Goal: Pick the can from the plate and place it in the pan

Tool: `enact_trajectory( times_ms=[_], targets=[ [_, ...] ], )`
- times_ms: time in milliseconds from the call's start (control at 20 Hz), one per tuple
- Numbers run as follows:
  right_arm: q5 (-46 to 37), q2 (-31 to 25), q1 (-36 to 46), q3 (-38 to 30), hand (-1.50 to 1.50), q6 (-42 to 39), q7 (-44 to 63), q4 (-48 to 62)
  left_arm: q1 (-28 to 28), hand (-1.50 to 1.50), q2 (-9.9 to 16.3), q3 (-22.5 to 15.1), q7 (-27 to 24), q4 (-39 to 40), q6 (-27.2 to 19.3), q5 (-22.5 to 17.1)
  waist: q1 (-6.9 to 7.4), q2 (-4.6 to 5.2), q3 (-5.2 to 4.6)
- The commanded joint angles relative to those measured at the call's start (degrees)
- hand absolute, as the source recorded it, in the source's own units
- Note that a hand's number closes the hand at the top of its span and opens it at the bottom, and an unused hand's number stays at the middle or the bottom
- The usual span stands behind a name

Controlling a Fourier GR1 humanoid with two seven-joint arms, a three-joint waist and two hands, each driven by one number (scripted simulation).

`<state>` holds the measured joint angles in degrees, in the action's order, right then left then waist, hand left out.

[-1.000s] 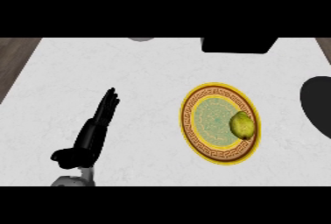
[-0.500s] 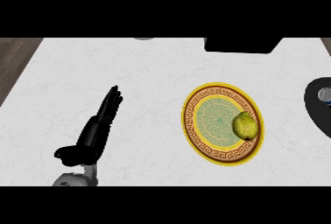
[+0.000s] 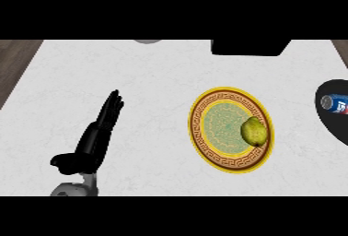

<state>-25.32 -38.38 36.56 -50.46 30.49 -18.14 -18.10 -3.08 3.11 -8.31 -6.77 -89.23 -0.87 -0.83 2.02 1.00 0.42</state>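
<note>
Can (image 3: pixel 337 103) lying on its side in the dark pan (image 3: pixel 333 115) at the frame's right edge, apparently placed already; plate (image 3: pixel 229 130) at centre right, keeping only a green pear (image 3: pixel 253 131); left robot hand (image 3: pixel 102 125) lower left, fingers straight, resting above the desk (image 3: pixel 156 83), holding nothing; right robot hand unseen.

Single head view, steeply down on the counter (image 3: pixel 170 73), fairly near, far edge seemingly at top

On the white tabletop (image 3: pixel 170 78), a pear (image 3: pixel 254 131) lies on the plate (image 3: pixel 204 106), the can (image 3: pixel 338 103) in the pan (image 3: pixel 331 120) right of it, the left robot hand (image 3: pixel 95 138) flat-fingered left of it.
</note>
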Motion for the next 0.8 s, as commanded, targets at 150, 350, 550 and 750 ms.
enact_trajectory(
  times_ms=[150, 350, 550, 750],
  targets=[
    [10.7, -2.0, -5.5, -6.7, -1.5, -13.8, -8.5, -0.8, 2.0, 0.0, 1.4, 2.1, 0.3, -1.5, 1.0, -1.5, -1.74, -0.92, -0.31],
    [14.8, -2.7, -9.9, -8.7, -1.5, -25.1, -14.3, 0.8, 0.5, 0.0, -0.1, 0.5, 3.0, -2.6, -1.3, 0.5, -1.82, -0.84, -0.22],
    [16.0, 1.0, -14.4, -5.3, -1.5, -28.8, -16.1, -3.2, 3.3, 0.0, 1.0, 2.2, -0.9, -0.2, 1.0, -0.9, -2.23, -1.08, -0.44],
    [18.4, 1.3, -17.3, -3.0, -1.5, -31.3, -18.4, -5.1, 4.6, 0.0, -0.5, -0.9, 3.7, -6.6, -1.4, 2.0, -1.86, -1.02, -0.39]
  ],
)
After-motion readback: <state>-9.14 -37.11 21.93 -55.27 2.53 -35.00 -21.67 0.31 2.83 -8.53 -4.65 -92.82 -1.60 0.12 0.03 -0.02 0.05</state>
